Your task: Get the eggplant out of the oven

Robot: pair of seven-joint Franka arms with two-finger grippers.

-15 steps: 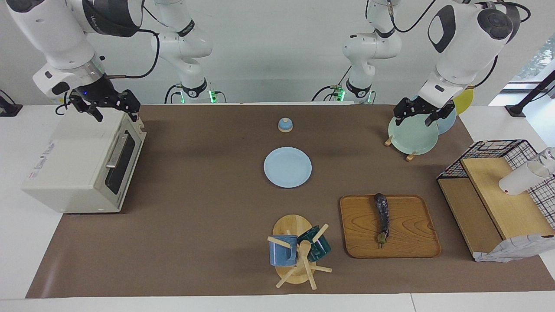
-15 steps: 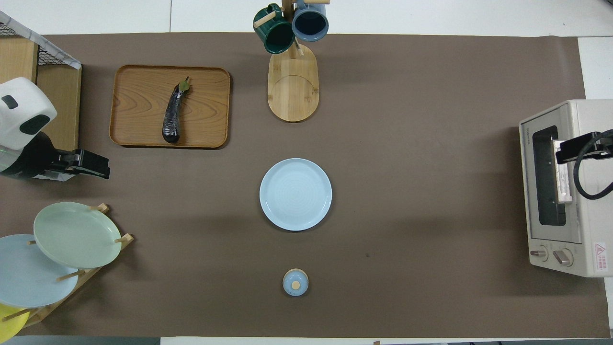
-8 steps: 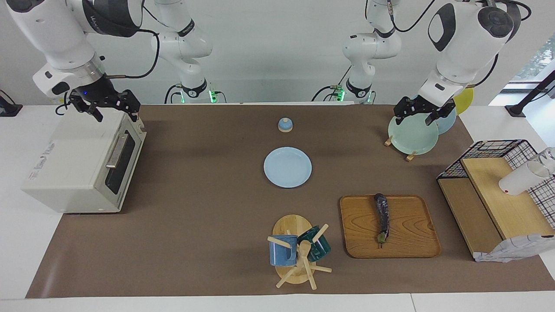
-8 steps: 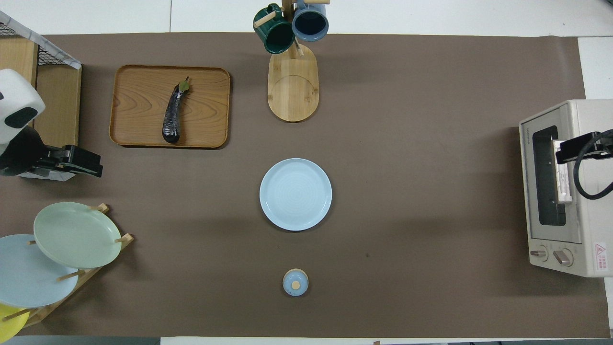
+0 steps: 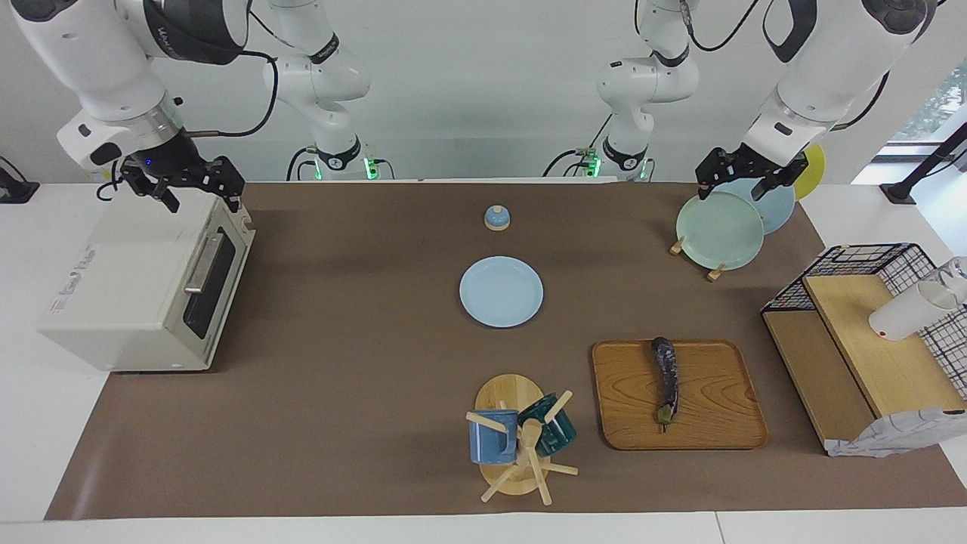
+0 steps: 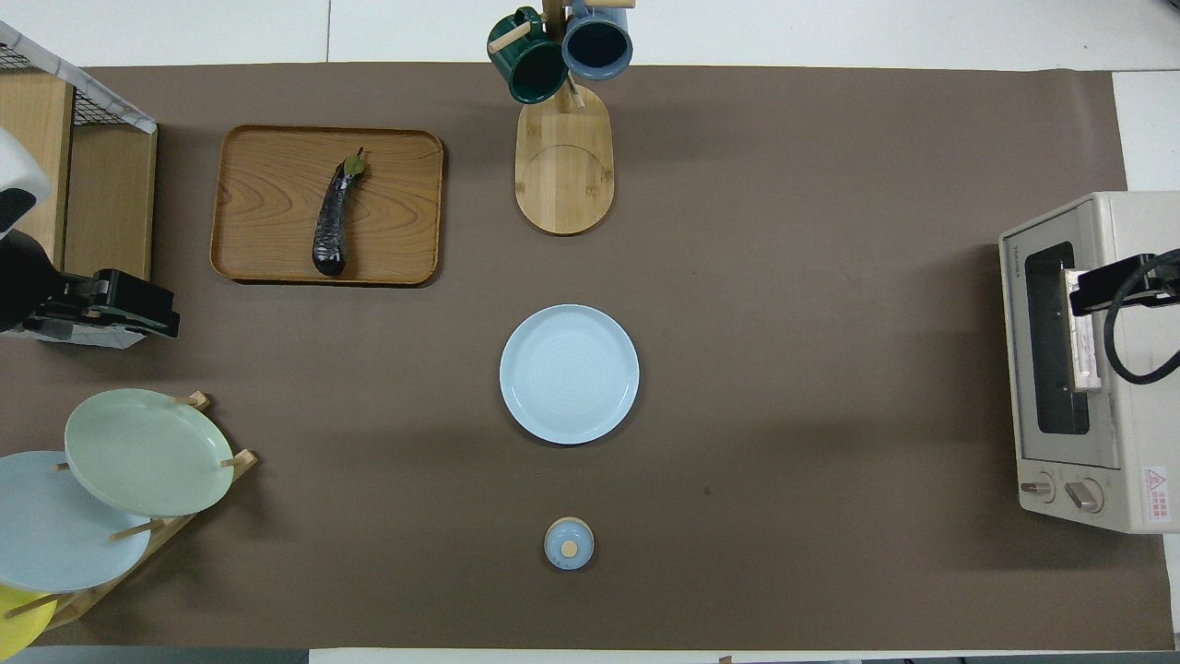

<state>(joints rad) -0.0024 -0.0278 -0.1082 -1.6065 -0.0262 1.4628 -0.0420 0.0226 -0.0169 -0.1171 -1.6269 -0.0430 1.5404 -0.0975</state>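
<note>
Lying on the wooden tray [image 5: 680,393], the eggplant [image 5: 665,378] is outside the shut oven [image 5: 143,279] — right gripper [image 5: 193,193] above it, left gripper [image 5: 744,177] over the plate rack [image 5: 718,227], fingers apart on both.

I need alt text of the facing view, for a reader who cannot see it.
The eggplant lies on a wooden tray, out of the closed oven. The right gripper is over the oven's top edge; the left gripper is over a rack of plates. A light blue plate sits mid-table.

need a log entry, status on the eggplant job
Left gripper over plate rack, right gripper over oven. Eggplant on tray, oven shut. Nothing blocking.
</note>
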